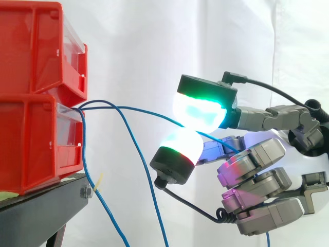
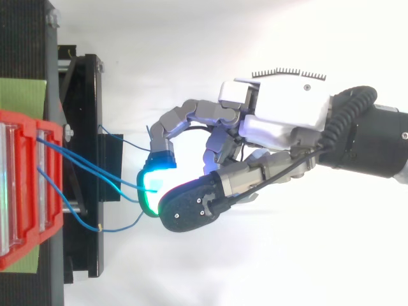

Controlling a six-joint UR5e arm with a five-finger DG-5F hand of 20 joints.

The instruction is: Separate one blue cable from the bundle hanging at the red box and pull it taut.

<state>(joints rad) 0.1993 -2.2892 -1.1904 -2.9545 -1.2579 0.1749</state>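
Blue cable [image 1: 139, 109]: one strand, pinched between my hand's [image 1: 257, 159] glowing pads [image 1: 200, 110]; long axis runs leftward to red box [image 1: 31, 144], slightly bowed, not yet taut.

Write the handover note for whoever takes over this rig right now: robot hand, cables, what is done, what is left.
Robot hand: shut, two glowing pads pinching one blue cable out in front of the red bins on the black stand.
Cables: the pinched blue cable runs from the gap between the bins to the pads with a slight bow; the other blue cables hang loose below it.
Done: one cable separated from the bundle and gripped.
Left: draw it away from the bins until it runs straight; judging by the bow, it is not yet taut.
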